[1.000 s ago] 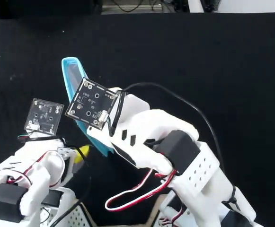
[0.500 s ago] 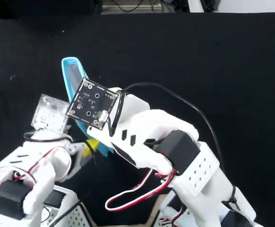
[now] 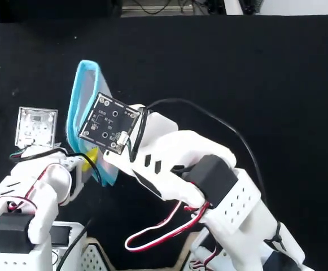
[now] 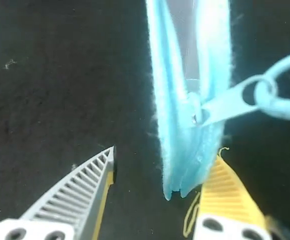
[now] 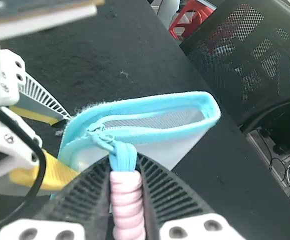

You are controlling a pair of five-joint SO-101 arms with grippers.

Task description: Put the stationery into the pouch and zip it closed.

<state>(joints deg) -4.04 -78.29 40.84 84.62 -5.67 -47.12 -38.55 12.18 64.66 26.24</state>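
Straddles the pouch [image 4: 164, 115] end with the released left gripper [image 4: 164, 154] — pinches zip loop [image 5: 119, 149] and pink coil [image 5: 127, 200] in the clenched right gripper [image 5: 123, 159].

Left claw [image 4: 163, 165] has swung in — now straddling the pouch [image 3: 83, 96] end.

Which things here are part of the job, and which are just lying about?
Job: light-blue fabric pouch with mesh side; its blue zipper pull loop, held by right gripper; left gripper.
Lying about: black mesh chair; red plastic object.
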